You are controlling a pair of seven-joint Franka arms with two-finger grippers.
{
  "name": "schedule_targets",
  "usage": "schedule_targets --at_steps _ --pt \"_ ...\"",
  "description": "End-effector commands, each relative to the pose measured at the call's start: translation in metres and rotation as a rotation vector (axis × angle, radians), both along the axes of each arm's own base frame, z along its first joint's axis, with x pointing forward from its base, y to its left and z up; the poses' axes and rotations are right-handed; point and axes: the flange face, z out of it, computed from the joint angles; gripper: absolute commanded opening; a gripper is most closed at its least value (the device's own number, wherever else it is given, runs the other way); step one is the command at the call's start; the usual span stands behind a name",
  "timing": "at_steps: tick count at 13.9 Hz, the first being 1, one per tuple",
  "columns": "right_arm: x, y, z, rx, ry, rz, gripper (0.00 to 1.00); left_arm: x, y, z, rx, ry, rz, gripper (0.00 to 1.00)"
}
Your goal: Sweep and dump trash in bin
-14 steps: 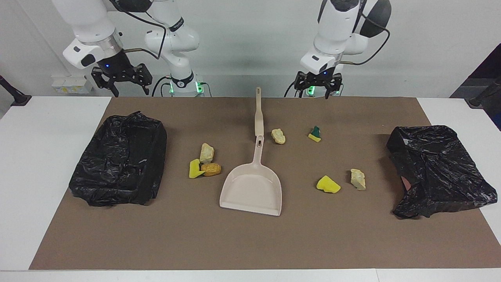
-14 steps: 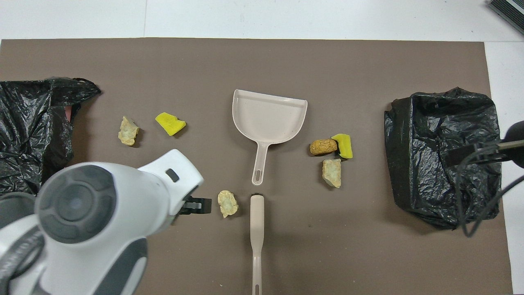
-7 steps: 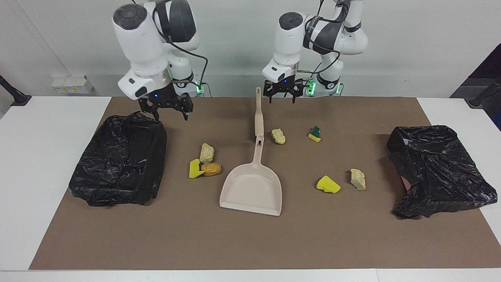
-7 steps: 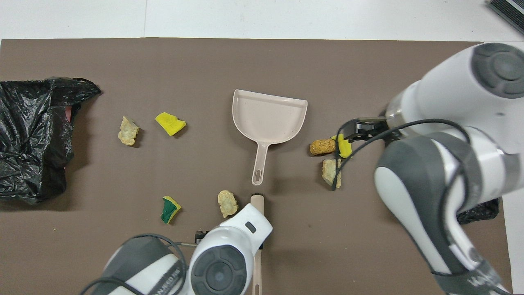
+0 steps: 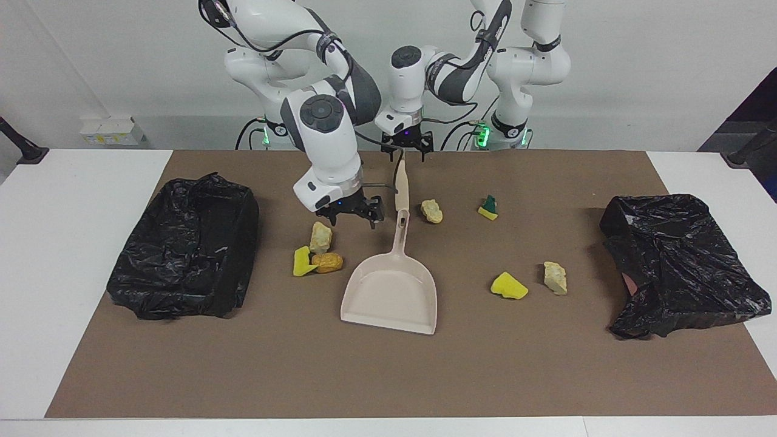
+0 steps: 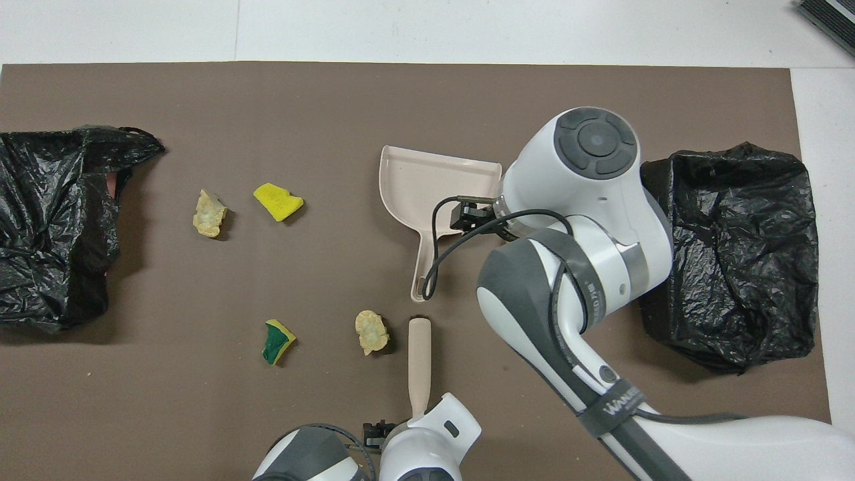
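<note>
The right pincer [image 5: 353, 213] hangs spread and empty over the surface [image 5: 388, 376], high up, to the side of the dustpan [image 5: 391, 291] handle and beside a cluster of trash. The left pincer [image 5: 405, 145] hangs spread and empty over the robot-side end of the brush [image 5: 400, 185], which lies in line with the dustpan handle and nearer to the robots. Trash is scattered on the brown mat [image 5: 546, 370]: a pale chunk [image 5: 320, 237], a yellow wedge [image 5: 301, 261] and a tan-orange lump [image 5: 328, 262] bunched toward the right arm's end; a pale chunk [image 5: 431, 210] beside the brush; a green-and-yellow bit [image 5: 488, 207], a yellow wedge [image 5: 508, 286] and a pale chunk [image 5: 555, 277] toward the left arm's end. A black-lined bin [image 5: 185, 249] sits at the right arm's end, a second black bag [image 5: 680, 264] at the left arm's. Judgement: the step in hand is taking up both tools. Each pincer should descend squarely across its handle's narrow width and close mid-handle. The right pincer must avoid nudging the nearby pale chunk, and the dustpan lip should stay flat on the mat for sweeping.
</note>
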Motion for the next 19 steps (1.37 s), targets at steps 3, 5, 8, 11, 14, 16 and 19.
schedule_targets --at_steps 3,5,8,11,14,16,19 --pt "0.009 0.059 -0.037 0.069 0.007 -0.049 1.00 -0.002 -0.001 -0.012 -0.024 0.046 0.005 0.72" --pt "0.006 0.082 -0.056 0.089 -0.006 -0.048 1.00 -0.001 -0.003 -0.010 -0.020 0.052 0.006 0.38" --pt "0.005 0.082 -0.065 0.078 -0.006 -0.031 1.00 0.000 -0.003 -0.008 -0.021 0.051 0.009 0.09" --pt "-0.007 0.080 -0.081 0.054 0.023 -0.003 0.92 0.003 0.002 0.001 0.014 0.070 -0.055 0.00" --pt "-0.017 0.083 -0.085 0.049 0.039 0.011 0.67 0.028 0.030 0.028 0.085 0.144 -0.121 0.00" --pt "-0.023 0.085 -0.084 0.040 0.051 0.024 0.33 0.036 0.054 0.050 0.110 0.157 -0.195 0.00" --pt "-0.023 0.084 -0.084 0.034 0.065 0.022 0.00 0.070 0.110 0.087 0.085 0.176 -0.230 0.00"
